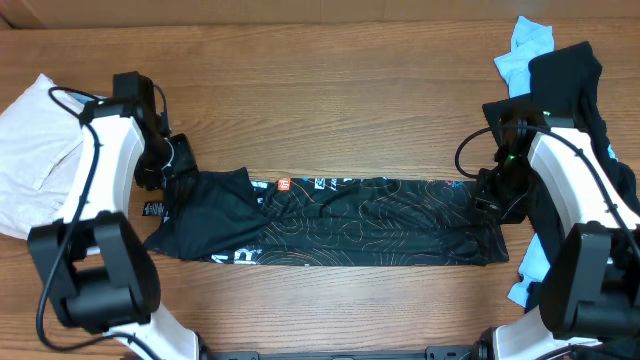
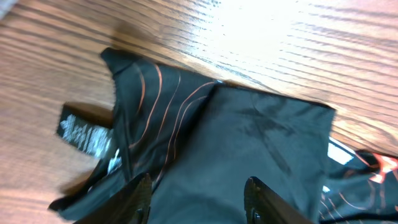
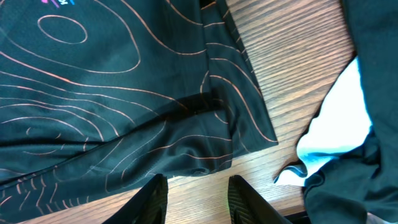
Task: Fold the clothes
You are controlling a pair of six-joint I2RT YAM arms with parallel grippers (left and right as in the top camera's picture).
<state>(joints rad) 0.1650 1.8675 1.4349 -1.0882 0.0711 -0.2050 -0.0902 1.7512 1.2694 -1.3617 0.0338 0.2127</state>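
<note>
My left fingers hang spread over the black shirt, its 9 o'clock end folded in (plain side up). My right fingers gape above the 3 o'clock hem. The shirt lies stretched across mid-worktop.

The overhead camera looks straight down on the table from well above, taking in the whole black shirt stretched left to right across the middle, with both arms at its ends.

The left wrist camera sits close over the shirt's left end, looking down past the left fingers at the bottom edge. It shares with the overhead view the folded-over flap and the black label just beside it.

The right wrist camera sits close over the shirt's right end, looking down past the right fingers. It shares that end's edge with the overhead view, and a light blue cloth just beyond it.
</note>
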